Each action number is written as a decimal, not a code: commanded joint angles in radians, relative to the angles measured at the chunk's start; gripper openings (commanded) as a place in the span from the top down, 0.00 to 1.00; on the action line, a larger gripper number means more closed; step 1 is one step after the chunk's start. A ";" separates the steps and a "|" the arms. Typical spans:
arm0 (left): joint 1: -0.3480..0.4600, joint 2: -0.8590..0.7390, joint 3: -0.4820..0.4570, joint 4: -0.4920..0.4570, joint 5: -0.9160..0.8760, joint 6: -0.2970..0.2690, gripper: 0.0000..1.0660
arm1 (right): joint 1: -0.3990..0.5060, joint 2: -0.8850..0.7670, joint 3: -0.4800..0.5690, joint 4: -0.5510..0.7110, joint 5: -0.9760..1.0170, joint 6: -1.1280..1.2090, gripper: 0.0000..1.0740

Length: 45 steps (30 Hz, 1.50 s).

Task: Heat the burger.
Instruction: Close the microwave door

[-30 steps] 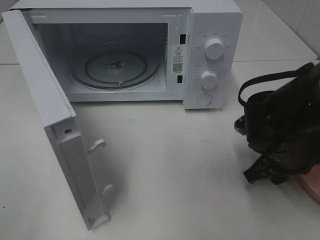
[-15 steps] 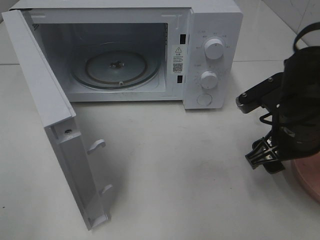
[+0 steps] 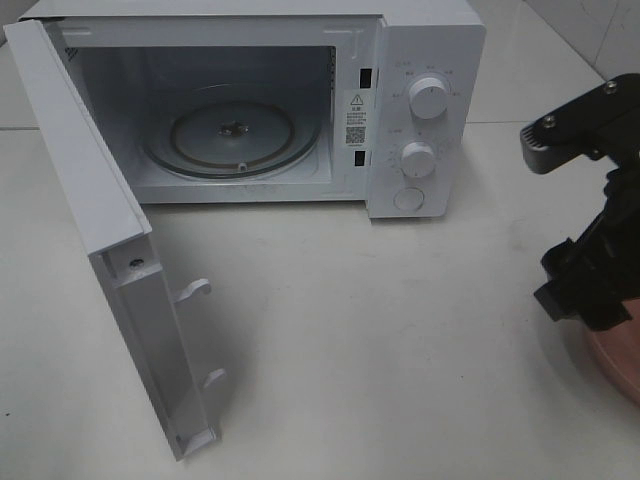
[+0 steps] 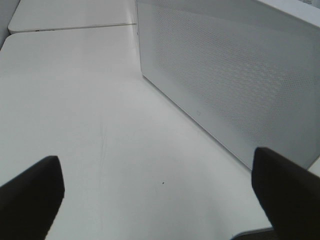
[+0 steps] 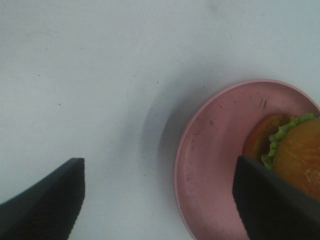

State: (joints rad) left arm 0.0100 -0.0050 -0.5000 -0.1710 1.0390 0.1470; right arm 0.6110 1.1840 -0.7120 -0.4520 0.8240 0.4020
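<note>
On the pink plate [image 5: 215, 165], toward its far-right part as my right wrist view shows it, sits the burger [image 5: 292, 150] — golden-brown bun, a frill of green lettuce at its edge, a darker layer beneath. Part of it is hidden behind one of my right fingers [image 5: 275, 200]. Plate rests on the white table [image 3: 400, 340], at the right edge of the high view, where only a sliver of pink rim [image 3: 615, 360] shows under my arm.

Right gripper [image 5: 160, 200]: jaws spread wide, nothing between them; one finger over bare table, the other over the plate beside the burger. Not touching the burger as far as I can tell.

Left gripper [image 4: 160, 195]: jaws also spread wide and empty, hanging above the table just beside the outer face of the microwave door [image 4: 230, 75] — perforated mesh pattern visible.

Microwave [image 3: 420, 100]: white, stands at the back of the table, well apart from the plate. Door [image 3: 100, 230] swung fully out to the left of the high view, two latch hooks showing on its inner edge. Glass turntable [image 3: 232, 135] inside the cavity carries nothing. Two round knobs [image 3: 428, 98] and a button on the control panel.
</note>
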 commanded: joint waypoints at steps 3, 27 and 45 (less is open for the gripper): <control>0.004 -0.022 0.001 -0.001 -0.008 0.001 0.10 | -0.002 -0.126 -0.004 0.074 0.033 -0.099 0.28; 0.004 -0.022 0.001 -0.001 -0.008 0.001 0.10 | -0.091 -0.657 0.112 0.248 0.202 -0.277 0.29; 0.004 -0.022 0.001 -0.001 -0.008 0.001 0.10 | -0.432 -1.063 0.206 0.386 0.207 -0.369 0.29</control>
State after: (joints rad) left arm 0.0100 -0.0050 -0.5000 -0.1710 1.0390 0.1470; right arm 0.2160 0.1700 -0.5100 -0.0760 1.0340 0.0490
